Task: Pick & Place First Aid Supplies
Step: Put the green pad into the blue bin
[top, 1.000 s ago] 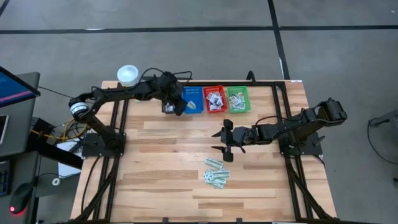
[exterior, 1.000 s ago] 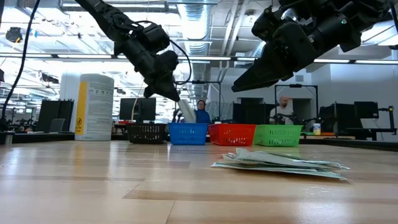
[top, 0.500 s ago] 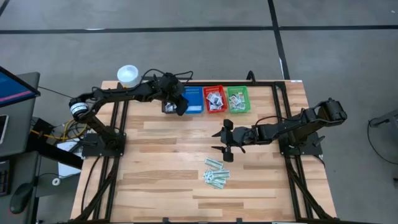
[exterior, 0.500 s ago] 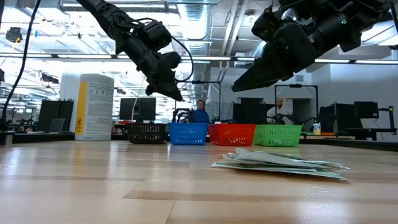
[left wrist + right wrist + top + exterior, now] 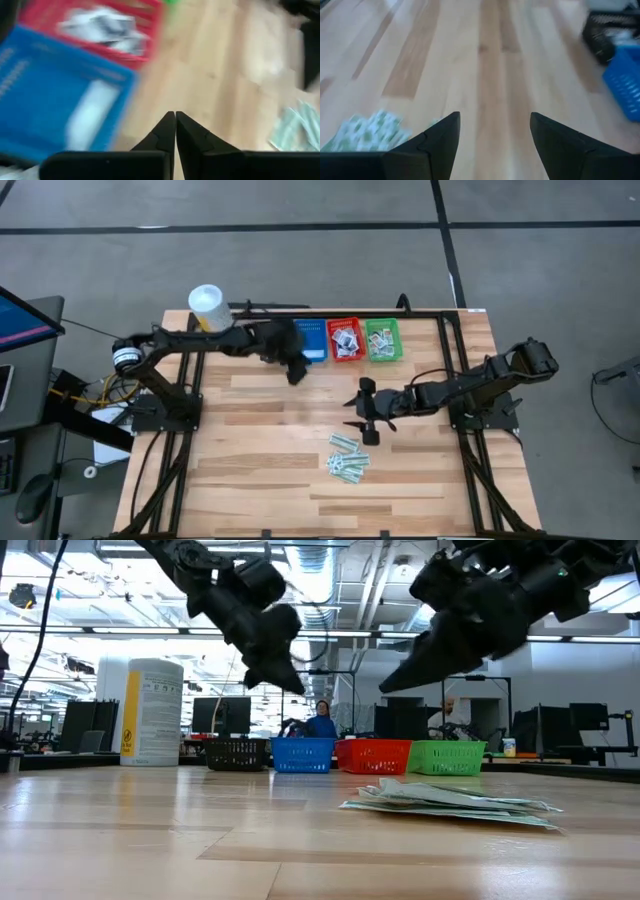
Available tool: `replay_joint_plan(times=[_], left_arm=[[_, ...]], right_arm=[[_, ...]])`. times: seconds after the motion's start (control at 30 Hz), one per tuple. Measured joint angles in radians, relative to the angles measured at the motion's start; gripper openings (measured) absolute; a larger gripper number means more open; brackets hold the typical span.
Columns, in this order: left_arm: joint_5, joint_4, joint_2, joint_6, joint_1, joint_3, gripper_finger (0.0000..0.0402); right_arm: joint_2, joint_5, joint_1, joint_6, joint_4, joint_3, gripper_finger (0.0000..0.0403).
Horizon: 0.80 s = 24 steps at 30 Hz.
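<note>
The first aid supplies are a loose pile of pale-green and white packets (image 5: 347,457) lying flat near the table's middle, also in the low view (image 5: 450,802) and at the edge of the right wrist view (image 5: 370,131). More packets sit in the red basket (image 5: 345,340) and the green basket (image 5: 381,338). One white packet (image 5: 92,115) lies in the blue basket (image 5: 312,340). My left gripper (image 5: 295,370) is shut and empty, in the air just on the near side of the blue basket. My right gripper (image 5: 362,410) hangs open above the table, on the far side of the pile.
A black basket (image 5: 237,753) stands left of the blue one, mostly under my left arm in the high view. A tall white tub with a yellow label (image 5: 207,305) stands at the far left corner. Bare wood lies left of and nearer than the pile. People show in the room behind.
A white packet hung below my left gripper over the blue basket a second ago; it has dropped from the fingers and lies in that basket. The left gripper has then moved toward the table's near edge, away from the baskets.
</note>
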<state>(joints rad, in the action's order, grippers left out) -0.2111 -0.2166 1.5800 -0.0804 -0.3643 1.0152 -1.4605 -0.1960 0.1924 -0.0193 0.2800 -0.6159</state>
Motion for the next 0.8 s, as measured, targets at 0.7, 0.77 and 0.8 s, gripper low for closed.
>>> replay_joint_plan(times=[0.7,0.77,0.8], left_arm=[[0.235,0.456,-0.001,0.363,0.489,-0.181,0.0023],[0.235,0.466,-0.001,0.345,0.487,-0.181,0.0027],[0.235,0.472,-0.001,0.338,0.487,-0.181,0.0029]], right_arm=[[0.000,0.018,0.110,-0.034,-0.119,0.000,0.0235],[0.000,0.016,0.117,-0.035,-0.127,0.000,0.0235],[0.000,0.015,0.120,-0.037,-0.133,0.000,0.0235]])
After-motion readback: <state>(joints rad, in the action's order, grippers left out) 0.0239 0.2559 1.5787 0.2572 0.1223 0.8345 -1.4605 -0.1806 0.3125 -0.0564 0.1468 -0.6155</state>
